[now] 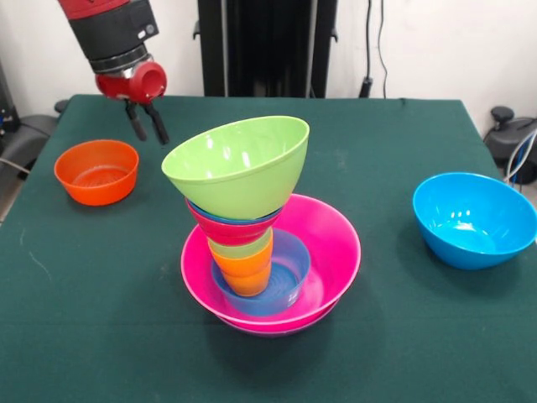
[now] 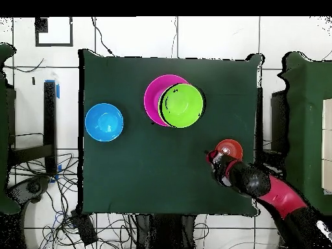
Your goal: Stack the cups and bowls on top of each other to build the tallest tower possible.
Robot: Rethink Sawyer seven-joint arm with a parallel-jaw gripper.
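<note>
On the green counter, the tower leans: a lime green bowl tilts atop red and dark-blue bowls, two nested cups and a light-blue bowl, all inside the pink bowl. The claw hangs released and empty, just beside the small orange bowl; the sky-blue bowl sits well apart. The step in hand appears to be fetching the orange bowl, which calls for a rim grasp and gentle placement on the tilted top

Bowls: seven — pink, dark-blue, light-blue, red, lime green, sky-blue, orange. Cups: two — orange, light green.
</note>
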